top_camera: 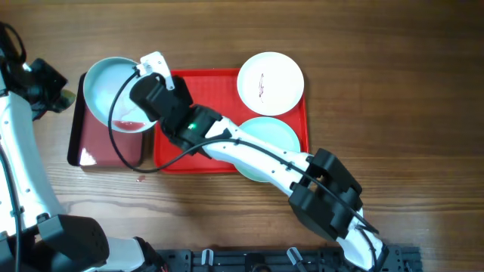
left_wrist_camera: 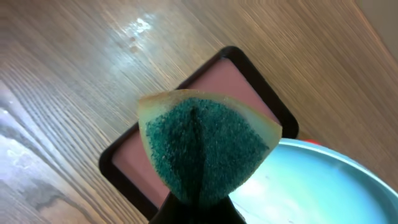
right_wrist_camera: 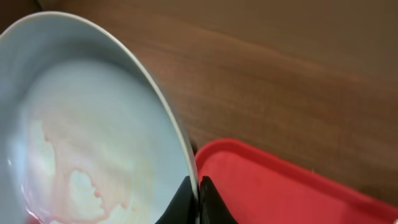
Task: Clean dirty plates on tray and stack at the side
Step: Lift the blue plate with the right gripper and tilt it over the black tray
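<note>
My right gripper [top_camera: 144,81] is shut on the right rim of a pale mint-blue plate [top_camera: 106,87] and holds it tilted over the small maroon tray [top_camera: 83,151]. Pink-red liquid pools at the plate's lower edge [right_wrist_camera: 74,180]; the fingers [right_wrist_camera: 198,198] pinch its rim. My left gripper [left_wrist_camera: 199,208] is shut on a green sponge [left_wrist_camera: 205,146] just left of that plate [left_wrist_camera: 323,186], at the far left in the overhead view [top_camera: 62,94]. On the red tray [top_camera: 219,91] lie a white plate [top_camera: 271,81] with a reddish smear and a second mint plate [top_camera: 276,134], partly under my right arm.
The black-rimmed maroon tray [left_wrist_camera: 233,81] lies left of the red tray, beneath the held plate and the sponge. A small red spot [top_camera: 140,178] marks the wooden table in front of the trays. My right arm crosses the red tray diagonally.
</note>
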